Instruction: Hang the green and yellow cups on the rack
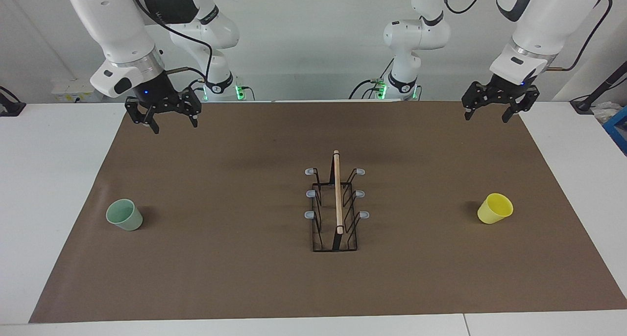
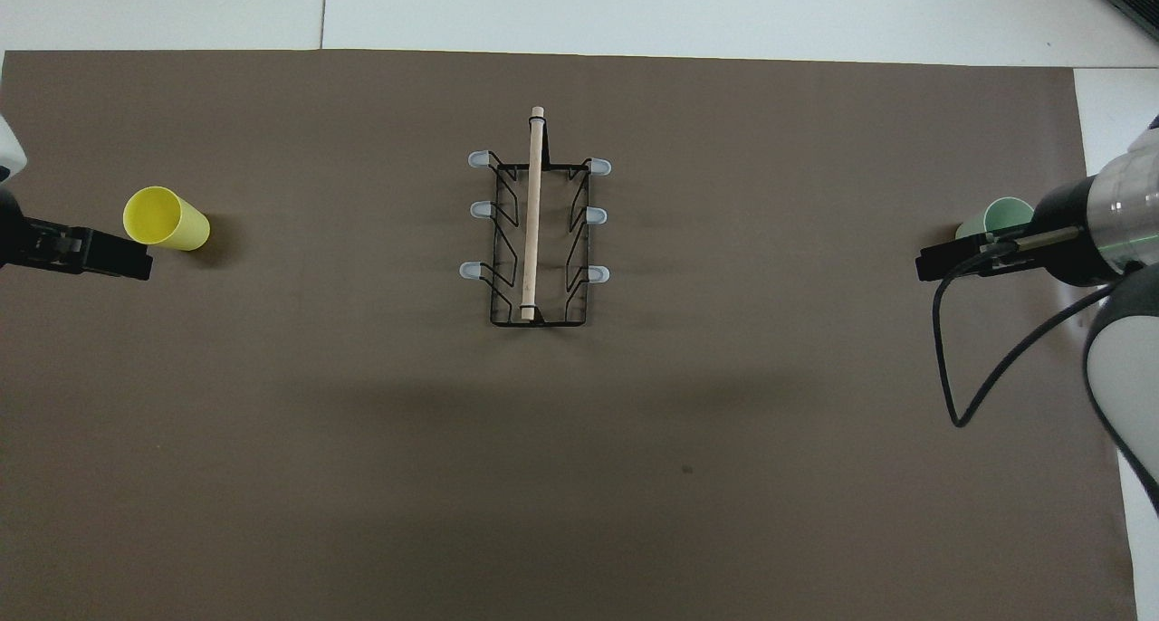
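Hovering spread-fingered, the right gripper [image 1: 164, 119] should move outward as it drops onto the green cup [image 1: 124, 215] at its six o'clock; the left gripper [image 1: 492, 109] waits, equally wide.

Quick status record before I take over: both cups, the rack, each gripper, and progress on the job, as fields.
green cup: upright on the brown mat, toward the right arm's end of the table, mouth up
yellow cup: on the mat toward the left arm's end, mouth up
rack: mid-mat between the cups, six grey-tipped pegs, all bare
right gripper: open, raised over the mat near the green cup, holding nothing
left gripper: open, raised over the mat near the yellow cup, holding nothing
progress: no cup hung yet
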`<state>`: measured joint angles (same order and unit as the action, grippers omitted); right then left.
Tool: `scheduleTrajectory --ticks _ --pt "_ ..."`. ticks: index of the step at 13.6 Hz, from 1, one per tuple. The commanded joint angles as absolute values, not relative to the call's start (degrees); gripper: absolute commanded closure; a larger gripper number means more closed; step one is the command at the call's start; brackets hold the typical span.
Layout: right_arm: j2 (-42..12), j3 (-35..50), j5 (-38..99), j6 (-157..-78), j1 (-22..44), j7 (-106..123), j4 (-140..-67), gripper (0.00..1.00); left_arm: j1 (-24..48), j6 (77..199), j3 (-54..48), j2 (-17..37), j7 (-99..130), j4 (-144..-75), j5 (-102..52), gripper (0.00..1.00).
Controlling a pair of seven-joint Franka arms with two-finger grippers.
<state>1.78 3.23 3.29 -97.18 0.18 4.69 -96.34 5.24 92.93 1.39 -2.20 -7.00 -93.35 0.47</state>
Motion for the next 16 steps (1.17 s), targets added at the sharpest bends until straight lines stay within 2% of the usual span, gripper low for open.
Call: scheduleTrajectory --ticks 1,16 --pt "2.72 2.64 2.81 -98.35 0.62 5.36 -97.56 0.0 5.45 93.16 1.67 -3.69 -6.59 -94.84 0.26 0.0" --pt "2.2 2.64 2.81 -98.44 -0.18 5.71 -97.29 0.0 5.36 92.99 1.76 -3.87 -5.71 -95.18 0.09 0.0"
